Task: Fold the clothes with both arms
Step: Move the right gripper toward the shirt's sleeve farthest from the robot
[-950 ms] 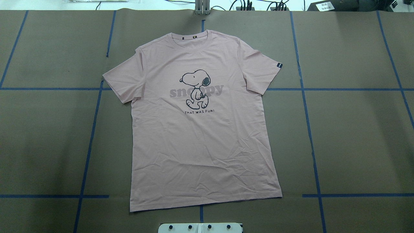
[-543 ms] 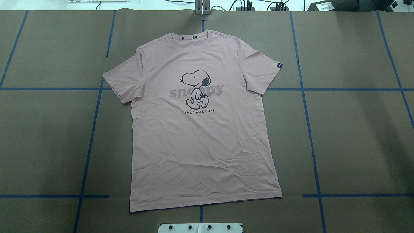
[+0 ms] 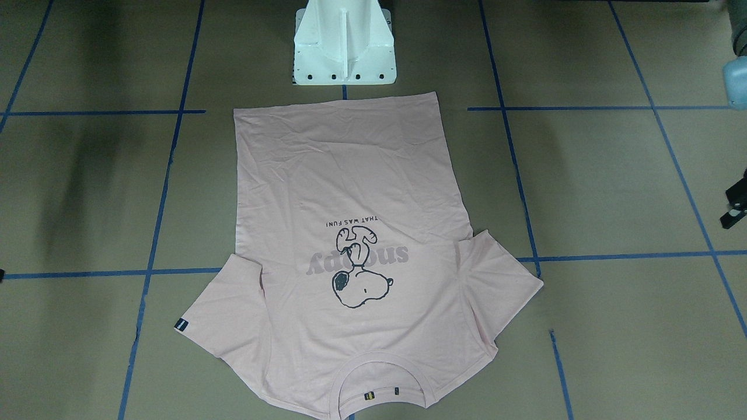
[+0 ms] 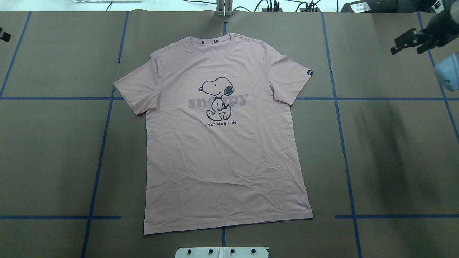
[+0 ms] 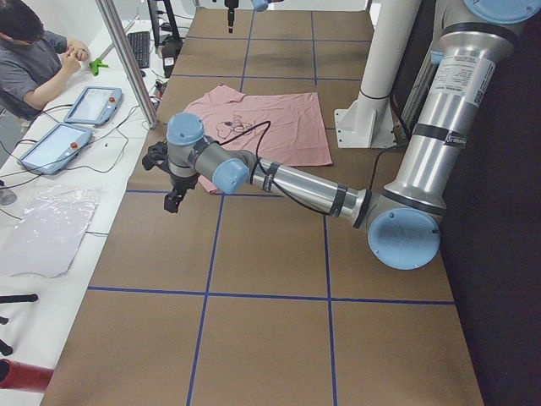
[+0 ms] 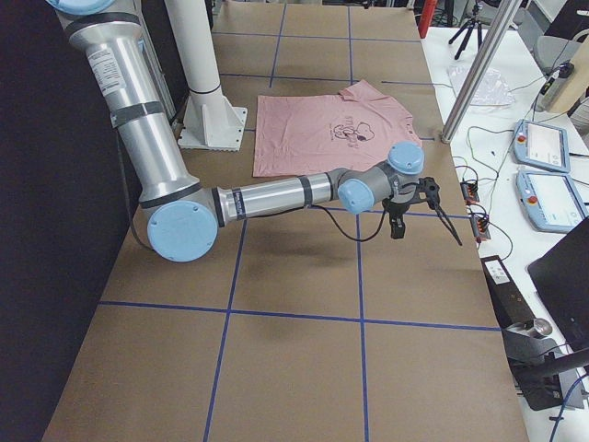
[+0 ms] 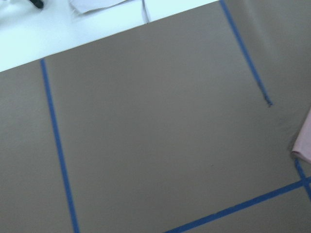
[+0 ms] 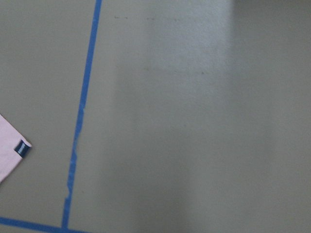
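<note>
The table is covered with brown paper [image 4: 53,154] crossed by blue tape lines [image 4: 98,168]. In the left side view a person [image 5: 34,59] is seated at the upper left, beside two tablets [image 5: 91,104]. In the overhead view the T-shirt [image 4: 222,161] is laid flat and print-up at the centre. Its collar [image 4: 215,38] is toward the top edge and its hem is near the white pedestal [image 4: 222,252] at bottom centre. A black tag [image 4: 310,72] is seen on the sleeve at the right. Both grippers are well apart from the shirt.

The left gripper [image 4: 3,34] is cut off by the upper left edge, and whether it is open cannot be told. The right gripper [image 4: 407,46], at the upper right, is seen with its fingers spread and nothing held, over bare paper.

The left arm [image 5: 296,186] and the right arm [image 6: 276,195] are each stretched high above the table, wrist bent downward.
</note>
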Controlling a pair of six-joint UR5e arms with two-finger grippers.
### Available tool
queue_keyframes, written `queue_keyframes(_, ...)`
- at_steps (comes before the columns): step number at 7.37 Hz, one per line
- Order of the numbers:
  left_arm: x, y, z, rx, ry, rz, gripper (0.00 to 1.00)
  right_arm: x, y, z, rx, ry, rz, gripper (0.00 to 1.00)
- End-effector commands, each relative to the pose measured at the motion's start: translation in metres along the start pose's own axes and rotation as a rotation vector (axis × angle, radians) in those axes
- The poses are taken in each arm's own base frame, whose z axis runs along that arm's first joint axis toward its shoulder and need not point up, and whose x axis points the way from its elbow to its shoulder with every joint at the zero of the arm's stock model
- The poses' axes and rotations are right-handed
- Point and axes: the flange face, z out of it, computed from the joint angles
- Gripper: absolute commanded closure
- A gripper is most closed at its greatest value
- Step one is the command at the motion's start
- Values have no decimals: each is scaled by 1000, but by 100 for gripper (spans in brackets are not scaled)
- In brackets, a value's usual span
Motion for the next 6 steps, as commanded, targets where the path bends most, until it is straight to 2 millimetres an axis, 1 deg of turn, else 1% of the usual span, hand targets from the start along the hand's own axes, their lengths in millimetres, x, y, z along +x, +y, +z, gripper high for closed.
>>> queue_keyframes(1,44,-16,33,9,52,-13,0,-118,-26,66,65,6,-16,0)
queue_keyframes(2,46,-17,32,40,66,-58,0,-161,-30,91,116,13,-46,0)
queue_keyframes(3,45,-20,36,44,70,-71,0,-181,-21,112,123,29,-28,0)
queue_keyframes(4,45,-20,36,45,70,-73,0,-184,-16,118,116,32,-34,2)
queue_keyframes(6,48,-24,35,48,72,-71,0,-201,-8,141,115,66,-57,5)
